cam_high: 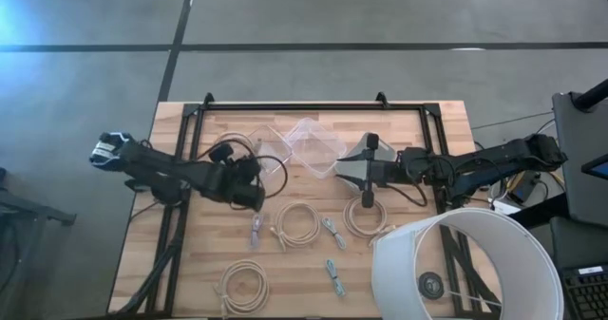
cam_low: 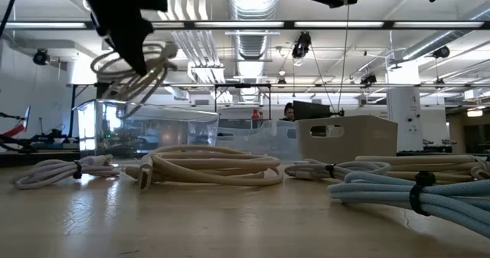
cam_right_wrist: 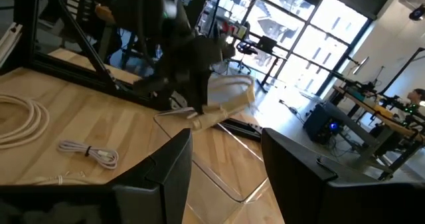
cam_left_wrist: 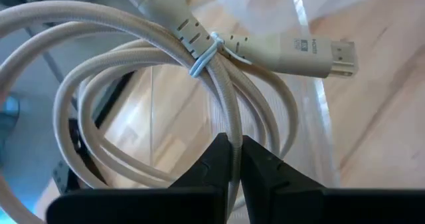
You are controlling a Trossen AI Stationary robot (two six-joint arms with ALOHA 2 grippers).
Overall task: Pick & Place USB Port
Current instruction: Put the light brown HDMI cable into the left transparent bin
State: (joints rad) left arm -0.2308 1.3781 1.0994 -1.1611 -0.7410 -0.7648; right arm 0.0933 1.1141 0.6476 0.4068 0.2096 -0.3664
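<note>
Left gripper (cam_left_wrist: pixel 234 159): pinches one strand of the coiled beige cable (cam_left_wrist: pixel 166 91), lifted beside the clear bin (cam_high: pixel 313 144).
Right gripper (cam_right_wrist: pixel 222 174): spread, empty, waiting near the bin.
Risk: I'd say the thin grip slips, or dangling loops catch the bin's wall.

Braided cream cable (cam_left_wrist: pixel 133 84), smooth plastic plug (cam_left_wrist: pixel 292 51), wooden table (cam_high: pixel 418 140).

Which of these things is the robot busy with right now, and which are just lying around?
Busy with:
- left gripper, shut on a coiled beige cable
- clear plastic bin, beside it

Just lying around:
- beige cable coils on the wooden table
- small blue cable bundles
- white lampshade
- right gripper, open, waiting by the bin
</note>
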